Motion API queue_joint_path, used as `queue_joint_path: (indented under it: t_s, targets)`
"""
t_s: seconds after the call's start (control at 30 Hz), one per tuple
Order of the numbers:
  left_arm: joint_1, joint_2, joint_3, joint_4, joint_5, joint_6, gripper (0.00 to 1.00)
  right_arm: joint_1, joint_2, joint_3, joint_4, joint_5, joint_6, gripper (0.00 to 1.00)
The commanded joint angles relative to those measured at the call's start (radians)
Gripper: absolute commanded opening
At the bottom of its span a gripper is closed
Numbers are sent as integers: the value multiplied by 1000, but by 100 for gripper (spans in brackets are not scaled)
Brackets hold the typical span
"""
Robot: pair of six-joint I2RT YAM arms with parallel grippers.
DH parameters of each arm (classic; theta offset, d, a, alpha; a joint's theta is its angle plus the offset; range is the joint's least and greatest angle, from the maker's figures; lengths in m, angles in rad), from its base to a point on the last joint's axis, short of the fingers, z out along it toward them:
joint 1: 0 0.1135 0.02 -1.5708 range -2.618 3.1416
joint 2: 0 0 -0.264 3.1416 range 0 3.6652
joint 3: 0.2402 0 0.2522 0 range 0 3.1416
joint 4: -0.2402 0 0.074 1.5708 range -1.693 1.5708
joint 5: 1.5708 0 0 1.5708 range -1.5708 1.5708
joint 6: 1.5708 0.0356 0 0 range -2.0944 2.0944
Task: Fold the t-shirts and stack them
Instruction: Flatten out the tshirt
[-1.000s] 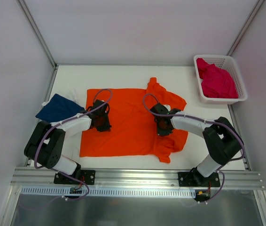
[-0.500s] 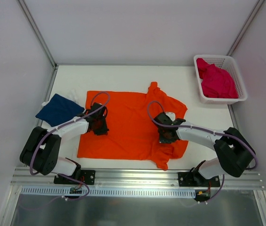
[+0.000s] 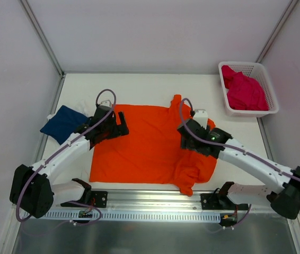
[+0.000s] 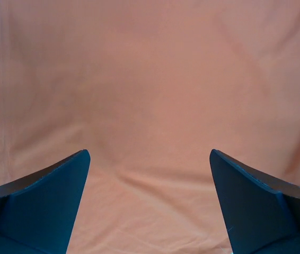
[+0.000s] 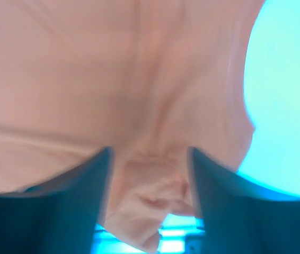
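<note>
Orange t-shirt point(image 3: 150, 143) spread on bench point(image 3: 139, 87) between navy t-shirt point(image 3: 62, 123) and basket point(image 3: 249, 113); left fingers point(image 4: 38, 206) released, right fingers point(image 5: 65, 211) also released

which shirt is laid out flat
The orange shirt, spread across the middle of the table. The navy shirt sits folded small at the left edge, and the pink shirt is bunched in the basket.
</note>
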Motion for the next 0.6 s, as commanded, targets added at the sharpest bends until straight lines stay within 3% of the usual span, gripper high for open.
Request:
queue_joint_path:
  t_s: [0.0, 0.13, 0.27, 0.57]
  targets:
    - [-8, -40, 98, 8, -54, 58, 99, 1, -77, 170, -7, 154, -152, 74]
    - [-6, 9, 133, 10, -45, 64, 99, -64, -6, 295, 44, 161, -307, 83]
    - [5, 100, 135, 45, 62, 29, 99, -311, 134, 368, 136, -109, -373, 79]
    - [22, 160, 127, 136, 155, 42, 99, -578, 607, 696, 216, -359, -437, 74]
